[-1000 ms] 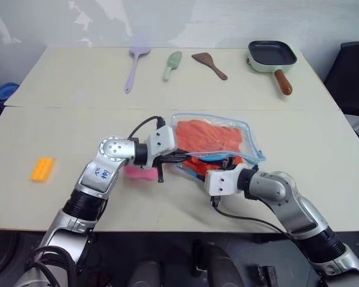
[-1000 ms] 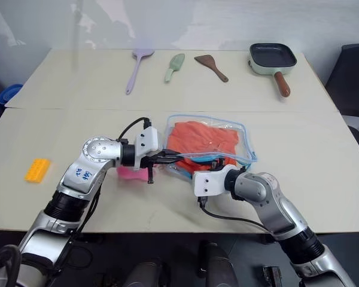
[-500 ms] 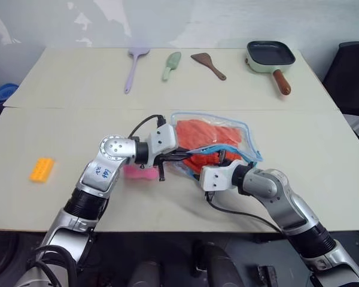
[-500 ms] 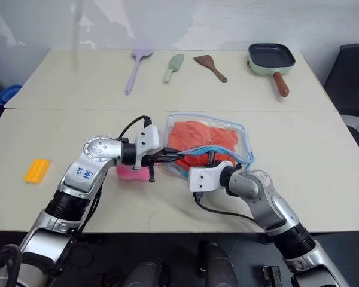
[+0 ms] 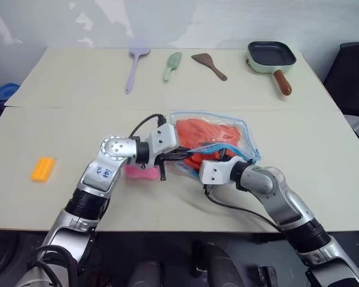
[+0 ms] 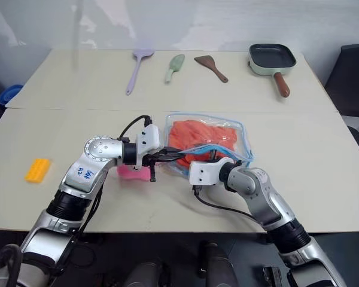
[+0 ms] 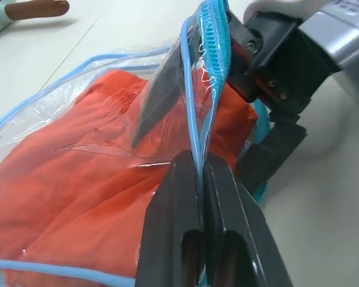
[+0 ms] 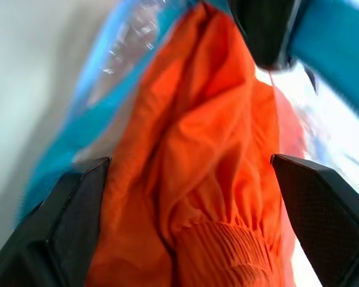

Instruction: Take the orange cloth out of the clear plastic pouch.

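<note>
Step in hand: reaching into the pouch mouth for the cloth; my left hand is clamped shut on the blue zipper edge of the clear plastic pouch, holding that lip up off the desk; my right hand has its fingers spread wide, nothing gripped, nose at the opening w/ the orange cloth bunched right between the fingers; the cloth lies inside the pouch, mid-desk, just ahead of both hands; next, I reckon: push the right hand a bit deeper, close on a thick fold, pull back toward me while the left keeps the lip pinned; risk is pinching plastic along w/ the fabric
</note>
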Action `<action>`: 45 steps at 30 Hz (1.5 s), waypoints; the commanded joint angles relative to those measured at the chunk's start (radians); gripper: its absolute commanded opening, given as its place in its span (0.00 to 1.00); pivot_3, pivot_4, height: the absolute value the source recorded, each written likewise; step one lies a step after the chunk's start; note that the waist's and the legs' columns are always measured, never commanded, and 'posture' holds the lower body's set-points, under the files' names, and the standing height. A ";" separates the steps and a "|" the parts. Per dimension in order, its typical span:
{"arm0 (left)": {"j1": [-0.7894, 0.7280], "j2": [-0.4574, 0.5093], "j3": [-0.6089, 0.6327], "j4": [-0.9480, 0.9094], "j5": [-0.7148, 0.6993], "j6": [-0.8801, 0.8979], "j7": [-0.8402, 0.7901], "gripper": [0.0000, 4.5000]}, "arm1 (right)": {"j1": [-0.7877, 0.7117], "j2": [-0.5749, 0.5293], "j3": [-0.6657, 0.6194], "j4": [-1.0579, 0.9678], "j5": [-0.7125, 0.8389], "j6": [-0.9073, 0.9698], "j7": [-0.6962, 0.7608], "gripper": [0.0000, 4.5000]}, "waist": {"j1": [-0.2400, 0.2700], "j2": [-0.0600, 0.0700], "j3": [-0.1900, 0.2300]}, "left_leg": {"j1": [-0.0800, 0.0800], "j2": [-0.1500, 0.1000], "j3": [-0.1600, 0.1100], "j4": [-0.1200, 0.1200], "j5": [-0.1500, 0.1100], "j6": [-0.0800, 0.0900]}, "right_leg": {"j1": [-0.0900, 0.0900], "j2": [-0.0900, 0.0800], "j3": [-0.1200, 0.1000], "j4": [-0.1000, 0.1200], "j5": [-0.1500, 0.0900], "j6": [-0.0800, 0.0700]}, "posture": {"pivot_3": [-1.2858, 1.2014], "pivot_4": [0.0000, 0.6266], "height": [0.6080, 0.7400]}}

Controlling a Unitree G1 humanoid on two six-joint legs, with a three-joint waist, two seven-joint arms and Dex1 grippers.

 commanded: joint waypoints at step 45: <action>-0.138 -0.168 -0.054 0.187 0.137 -0.069 0.138 0.00 | 0.043 -0.230 0.095 -0.003 -0.061 -0.347 0.206 0.01 | -0.015 -0.001 -0.002 | 0.005 0.001 -0.004 -0.003 0.001 -0.001 | 0.013 0.000 -0.003 -0.007 0.001 0.001 | 0.52 0.24 1.00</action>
